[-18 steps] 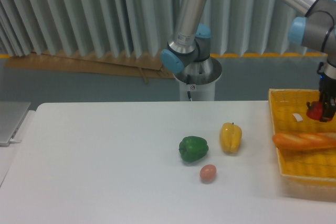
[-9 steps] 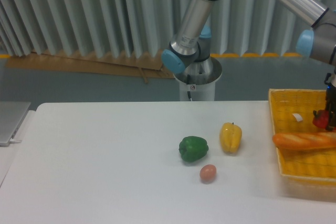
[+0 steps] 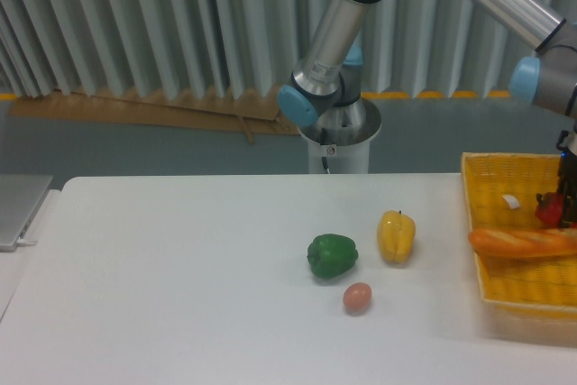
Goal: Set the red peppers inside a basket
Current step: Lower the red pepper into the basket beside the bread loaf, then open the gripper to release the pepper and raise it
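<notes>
Since a moment ago, my gripper (image 3: 570, 200) has slid a bit more toward the right edge of the picture and now sits low over the basket (image 3: 505, 290), with the red pepper (image 3: 549, 209) going along with it. Nothing else has moved.

I'll use the green pepper (image 3: 332, 255) as my marker. Closest to me, just in front of it and a little to its right, sits a small tan egg (image 3: 357, 297). Beside the green pepper on the right stands a yellow pepper (image 3: 396, 236), close but not touching it. All three rest on the white table (image 3: 180, 277).

Far to the right of the green pepper is the yellow basket. A loaf of bread (image 3: 523, 242) lies across it. Just behind the bread I see the red pepper, down inside the basket next to a small white tag (image 3: 511, 201). My gripper is right at the pepper, but half of it is cut off by the edge, so I cannot tell if it is pinching or spread.

Behind the green pepper, past the table, stands the arm's base (image 3: 338, 128).
</notes>
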